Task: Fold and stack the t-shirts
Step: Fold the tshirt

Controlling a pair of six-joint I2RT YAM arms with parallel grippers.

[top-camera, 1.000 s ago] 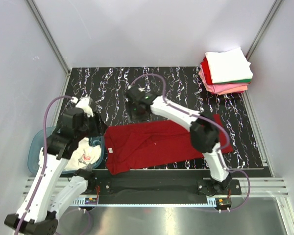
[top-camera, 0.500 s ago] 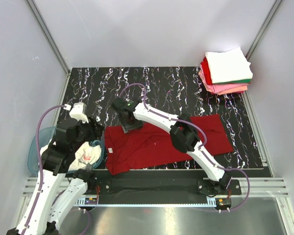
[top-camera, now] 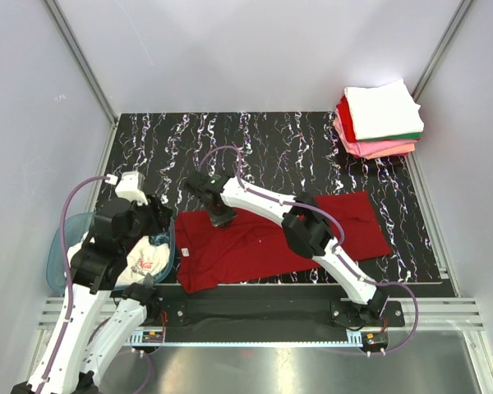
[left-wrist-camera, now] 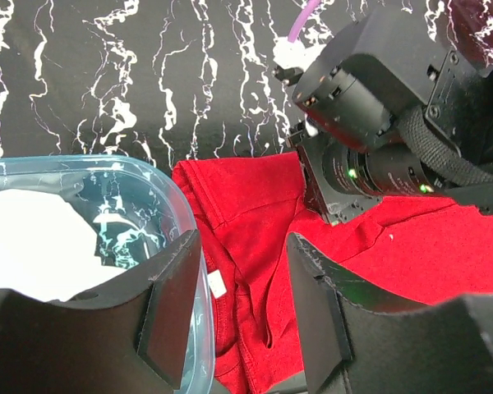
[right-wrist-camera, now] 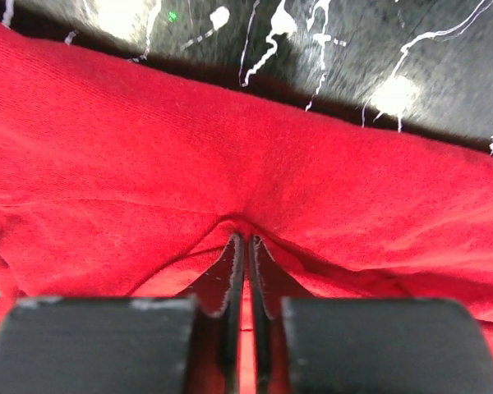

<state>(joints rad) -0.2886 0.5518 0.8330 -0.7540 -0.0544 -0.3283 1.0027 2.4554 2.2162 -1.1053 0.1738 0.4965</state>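
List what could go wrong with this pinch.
The right gripper is shut on a thin pucker of the red shirt; it may slip when lifted. The shirt's end lies beside the tub, so a pull might snag. The open left gripper hangs near the right wrist; they might bump.

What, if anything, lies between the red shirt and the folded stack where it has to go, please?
Nothing visible does: only bare table lies between the red shirt, pinched by the right gripper, and the stack.

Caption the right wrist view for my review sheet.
Right gripper pinches a pucker of the plain dark red cotton t-shirt near its edge on the black white-veined table.
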